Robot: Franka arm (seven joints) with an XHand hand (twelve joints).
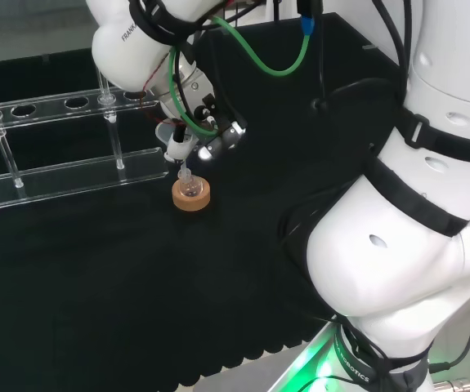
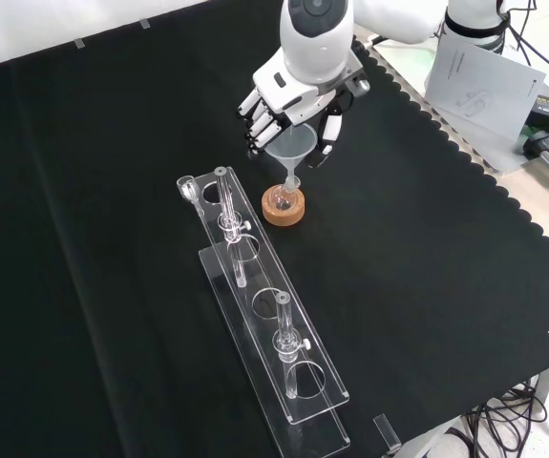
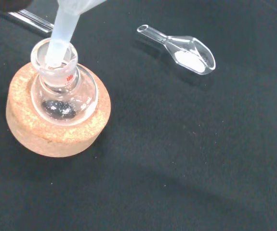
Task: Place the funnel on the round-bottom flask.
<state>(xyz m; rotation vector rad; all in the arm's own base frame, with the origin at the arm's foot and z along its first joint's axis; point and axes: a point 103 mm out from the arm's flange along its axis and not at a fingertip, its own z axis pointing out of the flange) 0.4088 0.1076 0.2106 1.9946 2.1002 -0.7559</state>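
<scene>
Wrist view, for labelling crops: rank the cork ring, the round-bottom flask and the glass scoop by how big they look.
1. cork ring
2. round-bottom flask
3. glass scoop

The scoop lies farther from the camera, so its rank is unsure.

The head view looks from behind and above the arm's base, over its white links, down at the worktop [image 1: 96, 310]. The front view faces the arm from the opposite side, higher and farther back. The wrist view sits very close, looking down. All three share the cork ring [image 1: 191, 195] [image 2: 284, 207] [image 3: 56, 118] holding the flask [image 3: 63, 91].
</scene>
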